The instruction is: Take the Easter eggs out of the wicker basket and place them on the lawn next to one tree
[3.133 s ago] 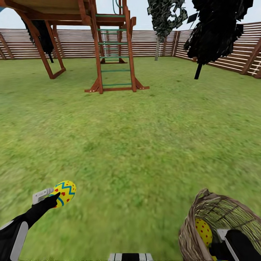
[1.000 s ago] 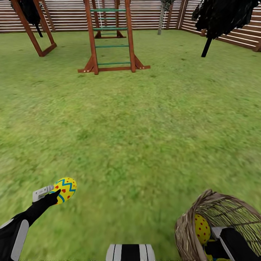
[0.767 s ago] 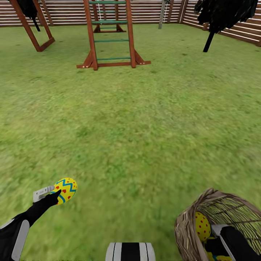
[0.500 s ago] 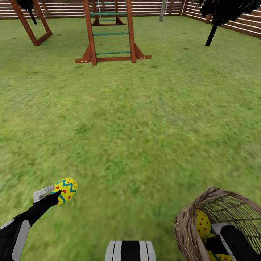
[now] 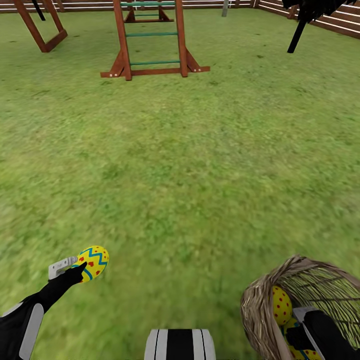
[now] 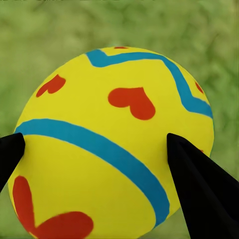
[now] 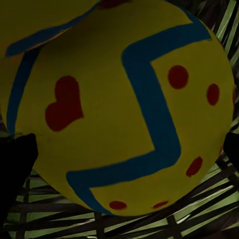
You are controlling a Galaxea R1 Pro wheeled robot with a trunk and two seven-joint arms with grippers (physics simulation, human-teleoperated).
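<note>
Easter egg [image 5: 93, 263] yellow, blue zigzag bands, red hearts and dots; clamped between left end effector [image 5: 75, 266] fingers, held above lawn [image 5: 190, 165] at near left. Left wrist view: black fingertips [image 6: 199, 186] press both egg [image 6: 114, 144] sides. Left arm reaches forward, low. Wicker basket [image 5: 262, 305] brown, open weave, tipped at near right; egg inside [image 5: 281, 306] against wall. Right end effector [image 5: 307, 332] inside basket; fingertips flank another egg [image 7: 129, 114], grip state cannot tell. Wooden ladder frame [image 5: 150, 40] far, centre-left.
</note>
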